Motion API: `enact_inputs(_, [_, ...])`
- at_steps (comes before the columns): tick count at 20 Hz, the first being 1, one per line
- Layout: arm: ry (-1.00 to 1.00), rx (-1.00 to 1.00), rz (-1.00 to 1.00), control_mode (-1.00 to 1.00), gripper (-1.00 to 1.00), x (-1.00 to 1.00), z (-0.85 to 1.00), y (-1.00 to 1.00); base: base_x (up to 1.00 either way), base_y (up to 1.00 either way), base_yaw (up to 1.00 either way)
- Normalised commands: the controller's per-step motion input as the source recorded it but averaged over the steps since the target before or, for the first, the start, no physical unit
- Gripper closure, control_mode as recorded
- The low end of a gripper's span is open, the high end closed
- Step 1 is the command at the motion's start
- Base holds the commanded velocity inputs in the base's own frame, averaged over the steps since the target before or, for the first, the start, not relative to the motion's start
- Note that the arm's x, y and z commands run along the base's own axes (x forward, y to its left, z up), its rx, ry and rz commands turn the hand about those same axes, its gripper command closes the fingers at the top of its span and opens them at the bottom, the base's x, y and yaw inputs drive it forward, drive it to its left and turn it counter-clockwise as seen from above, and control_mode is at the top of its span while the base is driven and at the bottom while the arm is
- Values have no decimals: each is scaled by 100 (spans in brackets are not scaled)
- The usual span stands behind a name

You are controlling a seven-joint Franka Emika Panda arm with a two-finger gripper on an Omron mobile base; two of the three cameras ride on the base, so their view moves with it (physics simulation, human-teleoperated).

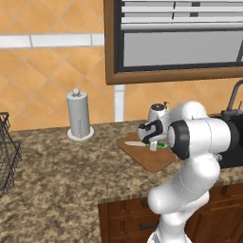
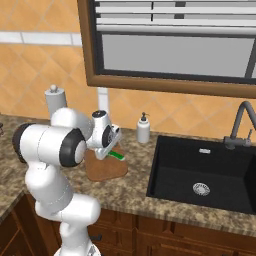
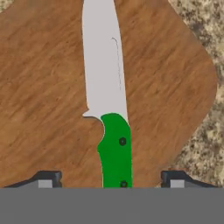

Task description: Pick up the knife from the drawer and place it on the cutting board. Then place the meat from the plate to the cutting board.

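In the left base view, the small reddish-brown wooden cutting board [image 1: 151, 154] lies on the speckled granite counter [image 1: 61, 175] at the centre of the frame, and the slim knife with a silver blade and bright green handle [image 1: 148, 144] rests on it, partly covered by the white arm's two-finger gripper [image 1: 154, 145] poised right over the handle end. A grey paper-towel holder [image 1: 79, 115] stands to the upper left, a dark wire basket [image 1: 7, 152] at the left edge, and brown wooden drawers [image 1: 128, 216] run along the bottom. In the right base view, the gripper [image 2: 106, 150] sits left of centre above the board [image 2: 107, 169], with the green handle [image 2: 117, 155] poking out just right of it; a white soap bottle [image 2: 143, 128] stands beyond, and a black sink [image 2: 205, 172] takes up the right. In the hand view, the knife [image 3: 108, 109] lies flat on the board [image 3: 39, 96], blade toward the top, and the two dark fingertips [image 3: 46, 179] stand wide apart on either side of the handle, clear of it, so the claw is open.
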Motion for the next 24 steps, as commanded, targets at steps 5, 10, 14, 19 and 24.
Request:
enact_inputs(5, [-22, 0, 0, -100, -100, -92, 76, 0, 0, 0, 0])
enact_inputs(10, [-9, 0, -8, -100, -100, -94, 86, 0, 0, 0, 0])
enact_inputs(14, [0, 0, -13, -100, -100, -73, 87, 1, 0, 0, 0])
enact_inputs(19, [-4, 0, -4, -100, -100, -37, 15, 9, 0, 0, 0])
enact_inputs(24, [-7, 33, -37, -100, -100, -51, 32, 4, 0, 0, 0])
